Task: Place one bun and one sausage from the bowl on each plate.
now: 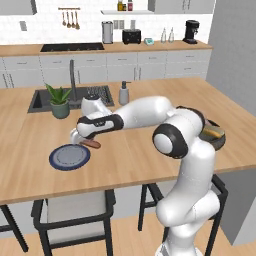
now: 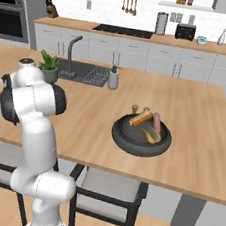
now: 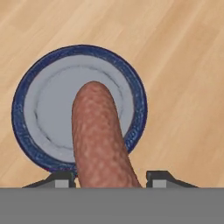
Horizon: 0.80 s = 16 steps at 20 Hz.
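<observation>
My gripper (image 1: 86, 142) is shut on a reddish-brown sausage (image 3: 100, 140), which sticks out between the two fingertips (image 3: 159, 179). In the left base view the sausage (image 1: 91, 144) hangs just above the counter, at the far right edge of the blue-rimmed plate (image 1: 69, 157). The hand view looks down on that plate (image 3: 19, 109); its grey centre is bare. The dark bowl (image 2: 141, 137) sits to the right on the island and holds two buns (image 2: 141, 118) and a pinkish sausage (image 2: 156, 122). My arm partly hides the bowl (image 1: 216, 136) in the left base view.
A potted plant (image 1: 60, 101), the sink (image 1: 45, 98) with its faucet and a soap dispenser (image 1: 123, 93) stand behind the plate. Dark-framed stools (image 1: 75, 212) are tucked under the island's near edge. Bare wood lies between plate and bowl.
</observation>
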### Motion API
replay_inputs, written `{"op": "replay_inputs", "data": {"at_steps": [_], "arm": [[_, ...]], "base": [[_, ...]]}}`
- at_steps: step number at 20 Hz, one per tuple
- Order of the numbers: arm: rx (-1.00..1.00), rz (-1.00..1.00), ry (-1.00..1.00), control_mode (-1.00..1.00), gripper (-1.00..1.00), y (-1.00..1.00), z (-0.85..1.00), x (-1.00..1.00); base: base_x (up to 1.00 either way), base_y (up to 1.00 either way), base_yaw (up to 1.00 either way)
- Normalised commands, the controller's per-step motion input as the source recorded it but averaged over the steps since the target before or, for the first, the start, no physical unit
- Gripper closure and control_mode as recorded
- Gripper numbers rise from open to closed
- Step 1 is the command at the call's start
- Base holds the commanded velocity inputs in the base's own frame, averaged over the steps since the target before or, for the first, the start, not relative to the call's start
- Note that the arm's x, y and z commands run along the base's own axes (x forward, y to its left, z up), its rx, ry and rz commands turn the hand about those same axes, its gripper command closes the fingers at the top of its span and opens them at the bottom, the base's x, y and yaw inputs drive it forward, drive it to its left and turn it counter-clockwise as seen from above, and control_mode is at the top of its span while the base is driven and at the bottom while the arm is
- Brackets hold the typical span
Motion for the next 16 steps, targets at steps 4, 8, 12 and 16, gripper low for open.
{"op": "replay_inputs", "data": {"at_steps": [4,8,12,16], "arm": [[0.00,-0.06,0.00,-1.00,1.00,0.16,-0.39,0.26],[0.00,-0.05,0.00,-1.00,1.00,0.29,-0.41,0.19],[0.00,-0.07,0.00,-1.00,1.00,0.32,-0.30,0.33],[0.00,-0.07,0.00,-1.00,1.00,0.22,-0.32,0.43]], "base": [[0.00,0.00,0.00],[0.00,0.00,0.00],[0.00,0.00,0.00],[0.00,0.00,0.00]]}}
